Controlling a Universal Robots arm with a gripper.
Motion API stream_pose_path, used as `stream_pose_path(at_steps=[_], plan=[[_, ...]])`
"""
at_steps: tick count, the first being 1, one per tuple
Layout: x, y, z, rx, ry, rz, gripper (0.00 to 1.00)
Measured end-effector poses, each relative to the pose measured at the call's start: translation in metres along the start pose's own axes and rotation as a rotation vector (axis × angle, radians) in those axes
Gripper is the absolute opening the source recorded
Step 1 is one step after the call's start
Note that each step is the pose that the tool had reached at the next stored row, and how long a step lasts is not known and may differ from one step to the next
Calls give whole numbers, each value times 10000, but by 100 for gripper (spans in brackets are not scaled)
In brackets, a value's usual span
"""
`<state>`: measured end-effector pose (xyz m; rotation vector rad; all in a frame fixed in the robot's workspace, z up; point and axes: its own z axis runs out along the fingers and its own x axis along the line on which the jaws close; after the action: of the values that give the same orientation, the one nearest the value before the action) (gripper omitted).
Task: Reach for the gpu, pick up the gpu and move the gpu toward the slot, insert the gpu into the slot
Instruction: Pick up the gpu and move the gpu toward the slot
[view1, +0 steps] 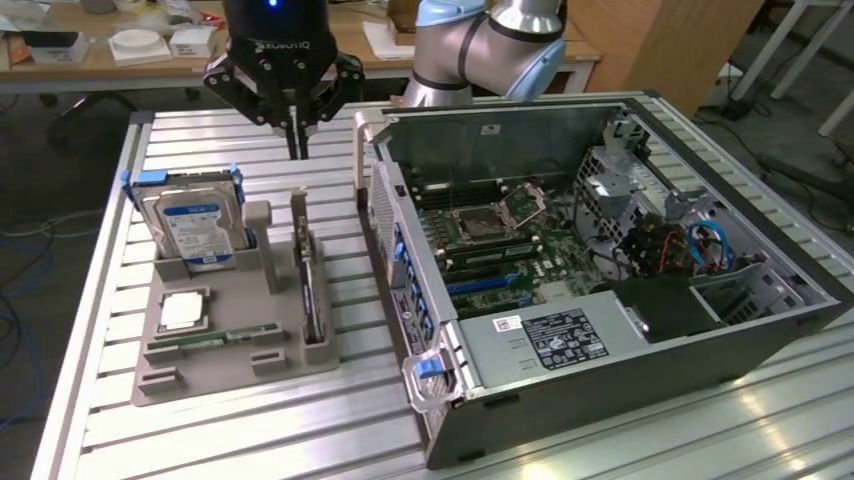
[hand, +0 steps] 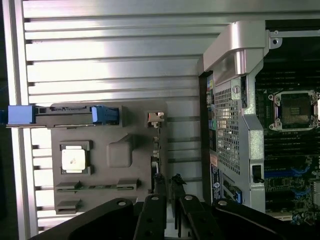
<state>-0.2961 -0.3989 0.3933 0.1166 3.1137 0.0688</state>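
Observation:
The gpu (view1: 308, 280) stands on its edge in a slot of the grey holder tray (view1: 227, 375), its silver bracket end toward the far side. In the wrist view the gpu (hand: 155, 150) shows edge-on as a thin strip. My gripper (view1: 296, 150) hangs above the table just beyond the tray's far end, shut with nothing in it and clear of the gpu. Its tips (hand: 168, 181) sit close to the card's edge in the wrist view. The blue slot (view1: 487, 283) lies on the motherboard inside the open computer case (view1: 601, 330).
The tray also holds a blue-labelled hard drive (view1: 198, 225) upright, a processor chip (view1: 180, 310) and a memory stick (view1: 214, 340). The case's rear wall (view1: 387, 230) rises right beside the tray. A slatted metal table (view1: 240, 440) carries everything.

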Motion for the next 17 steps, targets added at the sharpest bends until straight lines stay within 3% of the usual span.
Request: stream_pose_path(at_steps=[7, 13, 16, 17], plan=[[0, 0, 0, 0, 0, 0, 41], [0, 0, 0, 0, 0, -1, 42], [0, 0, 0, 0, 0, -4, 55], [0, -1, 0, 0, 2, -40, 55]])
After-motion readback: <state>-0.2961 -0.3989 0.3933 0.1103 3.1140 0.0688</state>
